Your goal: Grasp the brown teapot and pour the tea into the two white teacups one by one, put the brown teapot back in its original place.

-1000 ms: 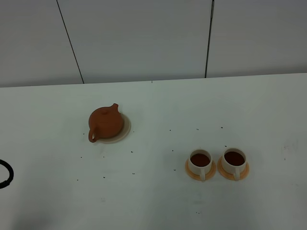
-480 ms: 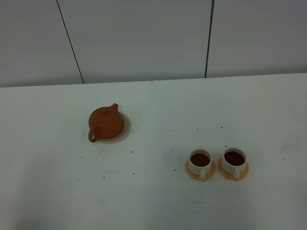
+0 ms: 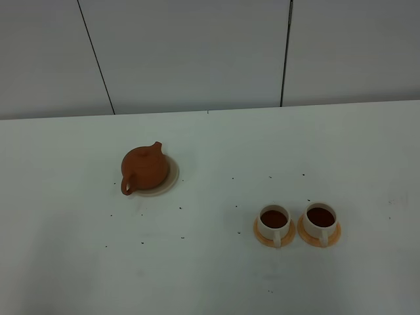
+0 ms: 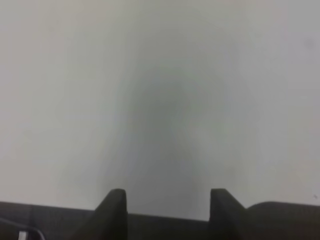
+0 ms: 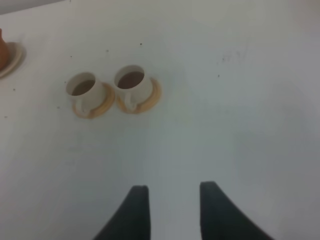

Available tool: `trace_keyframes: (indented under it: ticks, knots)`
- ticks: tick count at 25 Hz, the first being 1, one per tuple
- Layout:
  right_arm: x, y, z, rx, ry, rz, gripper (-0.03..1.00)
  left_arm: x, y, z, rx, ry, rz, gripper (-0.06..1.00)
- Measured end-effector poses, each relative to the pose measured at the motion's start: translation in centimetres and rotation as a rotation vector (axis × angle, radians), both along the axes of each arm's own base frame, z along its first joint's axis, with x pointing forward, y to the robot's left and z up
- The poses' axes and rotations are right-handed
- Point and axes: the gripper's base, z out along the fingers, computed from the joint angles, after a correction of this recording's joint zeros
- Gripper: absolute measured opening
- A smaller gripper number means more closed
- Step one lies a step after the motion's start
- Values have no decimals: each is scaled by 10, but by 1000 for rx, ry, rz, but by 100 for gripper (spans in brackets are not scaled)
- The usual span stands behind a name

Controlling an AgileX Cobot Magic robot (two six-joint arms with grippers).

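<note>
The brown teapot point(image 3: 145, 168) stands upright on its cream-beige coaster point(image 3: 172, 175) at the left middle of the table, spout to the back right, handle to the front left. The two white teacups point(image 3: 273, 222) point(image 3: 320, 219) stand side by side on orange saucers point(image 3: 259, 231) at the right front, both holding dark tea. Neither gripper shows in the high view. My left gripper point(image 4: 167, 197) is open and empty over bare table. My right gripper point(image 5: 173, 192) is open and empty, well short of the cups point(image 5: 82, 90) point(image 5: 132, 82). The teapot's edge point(image 5: 1, 50) just shows there.
The white table point(image 3: 210, 138) carries several tiny dark specks around the teapot and cups. A grey panelled wall point(image 3: 197, 52) rises behind the table's far edge.
A dark piece of the left arm at the left edge of the high view one second ago has gone out of view. Teapot and cups have not moved.
</note>
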Motion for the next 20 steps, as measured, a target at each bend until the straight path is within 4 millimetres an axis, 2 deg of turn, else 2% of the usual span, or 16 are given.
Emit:
trace_keyframes:
  ticks: [20]
  knots:
    - [0,0,0,0,0,0,24,-51,-5,11,40,-349,2,44]
